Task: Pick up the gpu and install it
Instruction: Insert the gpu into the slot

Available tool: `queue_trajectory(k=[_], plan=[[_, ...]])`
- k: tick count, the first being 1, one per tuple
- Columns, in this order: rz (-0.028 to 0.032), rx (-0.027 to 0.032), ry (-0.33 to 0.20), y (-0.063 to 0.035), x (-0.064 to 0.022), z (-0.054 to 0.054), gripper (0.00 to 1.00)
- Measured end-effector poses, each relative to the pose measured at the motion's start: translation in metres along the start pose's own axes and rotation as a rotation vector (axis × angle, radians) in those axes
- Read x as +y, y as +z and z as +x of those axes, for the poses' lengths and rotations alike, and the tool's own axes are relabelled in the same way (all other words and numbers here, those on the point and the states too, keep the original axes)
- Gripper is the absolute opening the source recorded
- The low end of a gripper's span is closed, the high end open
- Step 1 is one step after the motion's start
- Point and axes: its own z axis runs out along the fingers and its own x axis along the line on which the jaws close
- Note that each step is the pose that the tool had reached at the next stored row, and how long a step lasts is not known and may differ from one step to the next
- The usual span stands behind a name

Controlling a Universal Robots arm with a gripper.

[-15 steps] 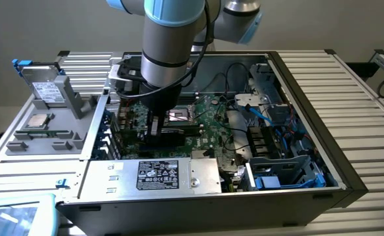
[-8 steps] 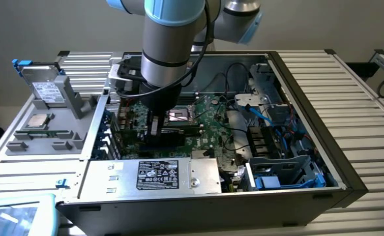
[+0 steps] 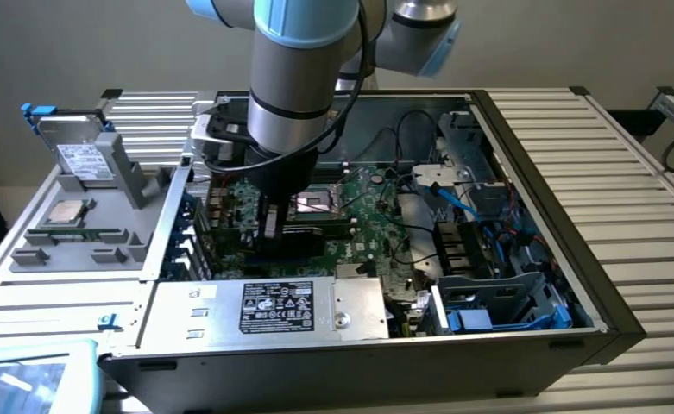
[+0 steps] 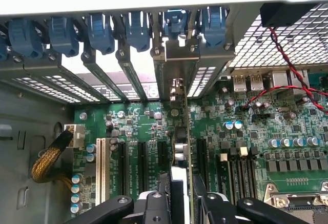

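Nearest the wrist camera is the claw (image 4: 181, 180). Its two black fingers (image 4: 165, 190) are closed against the two faces of the graphics card (image 4: 187, 131), one on each side, so the claw is clamped on the card and the card takes up the gap between them. The card stands upright on edge over the green motherboard (image 4: 133, 126), in line with the long black slots (image 4: 141, 165) and just beside them. Whether its lower edge is fully seated in a slot cannot be told. Its metal bracket (image 4: 179, 55) meets the rear wall of the case, in the row of silver slot covers (image 4: 97, 73) and under one of the blue clips (image 4: 100, 32). A yellow braided cable (image 4: 48, 160) lies off one side of the board, and a twisted red and black wire (image 4: 287, 60) crosses the other. In the exterior view the arm (image 3: 296, 78) comes down from the top centre of the frame into the open computer case (image 3: 613, 285). The claw is low over the board, toward the exterior view's left of centre, near the processor socket (image 3: 313, 203). A silver power supply box (image 3: 274, 306) with a black label sits in the lower middle of the frame. Blue cables (image 3: 457, 203) run through the exterior view's right half of the case. A grey holder (image 3: 129, 185) with a hard drive (image 3: 78, 159) stands at the upper left, outside the case, on the slatted table (image 3: 636, 172).
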Motion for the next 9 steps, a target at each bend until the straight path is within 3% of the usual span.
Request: queue_trajectory(k=[9], plan=[[0.0007, -0.0014, 0.000, 0.0006, -0.0001, 0.0002, 0.28]])
